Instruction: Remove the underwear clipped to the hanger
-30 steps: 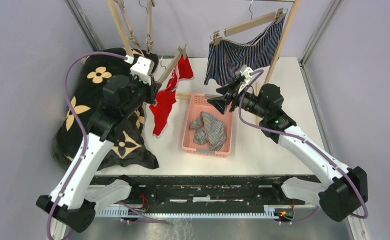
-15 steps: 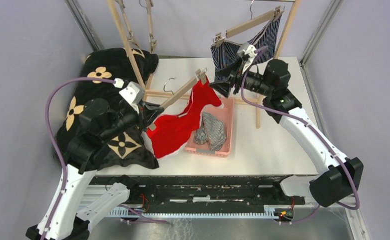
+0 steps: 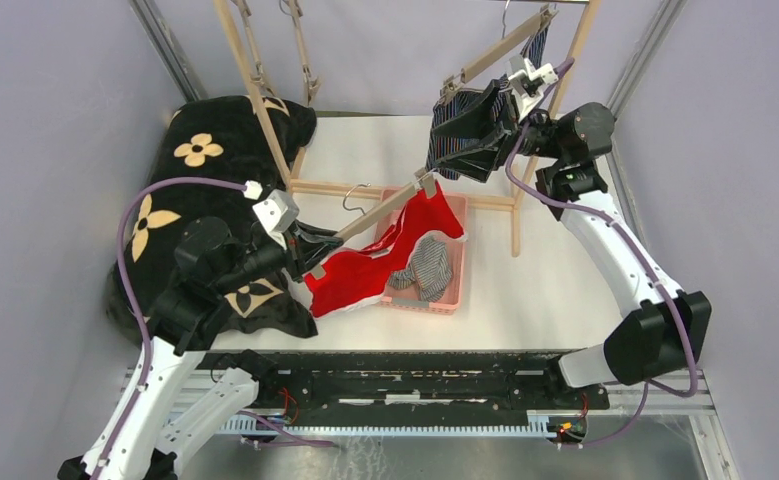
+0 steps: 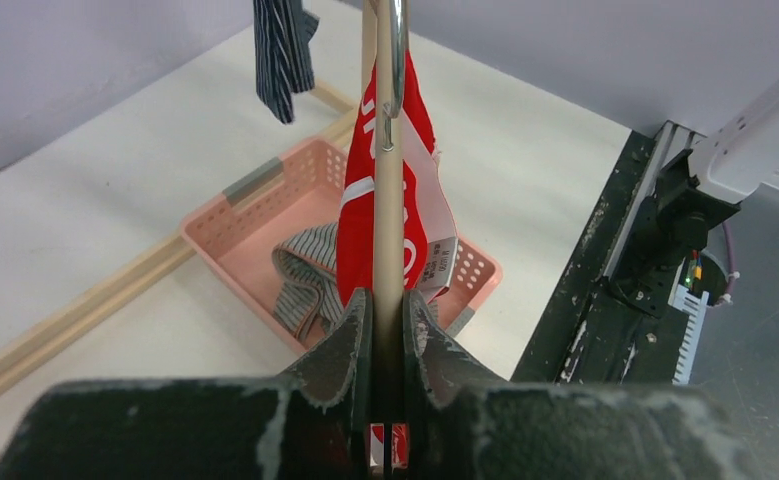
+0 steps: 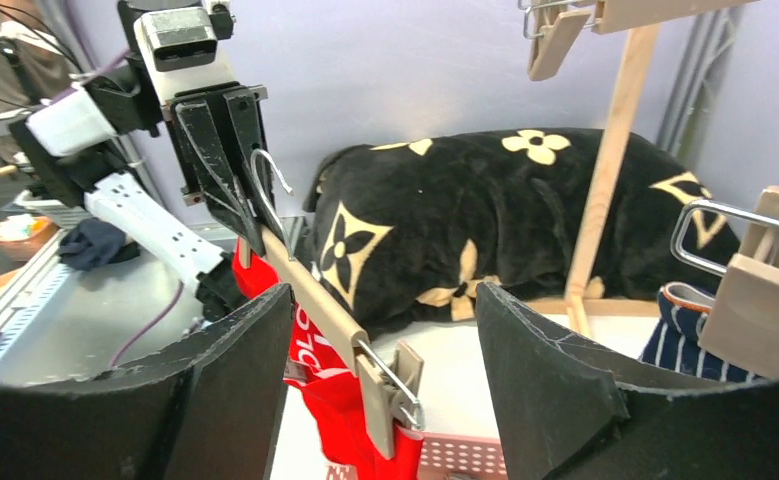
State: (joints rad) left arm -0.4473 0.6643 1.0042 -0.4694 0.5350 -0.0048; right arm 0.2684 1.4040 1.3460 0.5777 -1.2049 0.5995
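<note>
Finding one: my left hand (image 3: 303,246) is pressed together on the near end of a light wooden clip hanger (image 3: 377,210), pinching the bar between both pads. I judge this grip is meant to present the hanger over the pink plastic basket (image 3: 456,285) on the table, so that a released garment drops inside.

Finding two: the red briefs with white trim (image 3: 360,272) hang clipped to that hanger. Their long axis follows the bar, running from beside the basket's near-left corner up and across to above its far rim, the far clip end higher. The lower edge sags above the basket's left rim.

Finding three: my right hand (image 3: 477,125) is spread wide and holds nothing. It is raised beyond the basket's far side and points roughly level toward the hanger's far clip, probably to open it.

Finding four: the grey-and-white striped briefs (image 3: 427,265) lie crumpled inside the basket. The dark blue striped boxers (image 3: 445,135) hang on a second wooden hanger (image 3: 487,55) above and beyond the basket, just beside my right hand.
</note>
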